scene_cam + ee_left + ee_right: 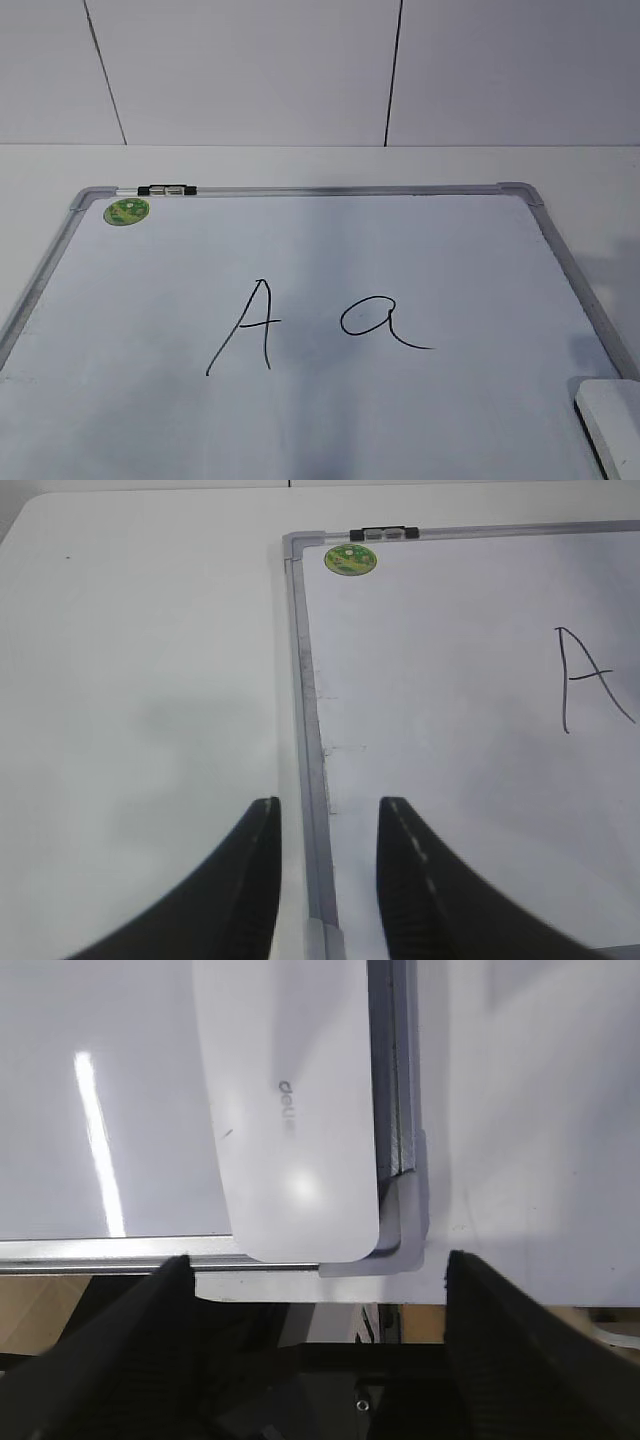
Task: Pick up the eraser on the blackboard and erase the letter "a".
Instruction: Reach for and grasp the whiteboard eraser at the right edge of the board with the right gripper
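Eraser (290, 1110) lies on the blackboard (400, 250) at its 5 o'clock corner; the letter "a" (380, 322) sits mid-board. Both end effectors, left (328, 820) and right (318, 1280), gape apart, holding nothing.

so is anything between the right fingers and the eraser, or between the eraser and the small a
Nothing visible. The right gripper is open just short of the eraser, with only the blackboard frame between. From the eraser to the letter "a" is bare board.

You get bright, even light; a glare streak on the blackboard (95, 1130), soft shadows, slightly blurry wrist views.
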You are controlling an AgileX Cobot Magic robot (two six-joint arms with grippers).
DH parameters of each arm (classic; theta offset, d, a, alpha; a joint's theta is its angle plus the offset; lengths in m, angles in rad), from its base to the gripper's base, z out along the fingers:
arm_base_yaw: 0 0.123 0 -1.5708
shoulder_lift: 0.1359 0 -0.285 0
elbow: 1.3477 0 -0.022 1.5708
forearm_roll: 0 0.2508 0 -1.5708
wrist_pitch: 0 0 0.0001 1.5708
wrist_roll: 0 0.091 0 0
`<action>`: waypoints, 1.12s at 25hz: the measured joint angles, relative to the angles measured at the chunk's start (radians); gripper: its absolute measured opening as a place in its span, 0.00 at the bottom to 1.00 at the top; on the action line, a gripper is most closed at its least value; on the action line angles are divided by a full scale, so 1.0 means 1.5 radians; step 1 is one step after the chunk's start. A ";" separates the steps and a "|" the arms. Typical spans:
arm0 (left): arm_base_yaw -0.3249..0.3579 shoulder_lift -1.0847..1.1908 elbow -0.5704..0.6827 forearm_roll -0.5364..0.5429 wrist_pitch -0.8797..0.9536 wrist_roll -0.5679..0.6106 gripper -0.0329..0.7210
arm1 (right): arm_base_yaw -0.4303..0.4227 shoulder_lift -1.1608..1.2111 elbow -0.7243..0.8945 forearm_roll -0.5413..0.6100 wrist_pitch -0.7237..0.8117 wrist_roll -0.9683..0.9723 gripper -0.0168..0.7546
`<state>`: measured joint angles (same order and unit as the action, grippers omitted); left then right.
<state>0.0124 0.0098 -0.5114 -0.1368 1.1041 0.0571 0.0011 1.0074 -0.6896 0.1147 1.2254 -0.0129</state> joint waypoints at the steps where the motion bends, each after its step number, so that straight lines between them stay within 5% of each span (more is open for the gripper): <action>1: 0.000 0.000 0.000 0.000 0.000 0.000 0.37 | 0.002 0.000 -0.004 0.000 0.000 0.002 0.79; 17: 0.000 0.000 0.000 0.000 0.000 0.000 0.37 | 0.254 0.000 -0.050 -0.100 0.000 0.197 0.79; 28: 0.000 0.000 0.000 0.000 0.000 0.000 0.37 | 0.276 0.023 -0.050 -0.118 0.000 0.239 0.79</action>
<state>0.0124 0.0098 -0.5114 -0.1368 1.1041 0.0571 0.4155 1.0412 -0.7652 -0.0628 1.2254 0.3454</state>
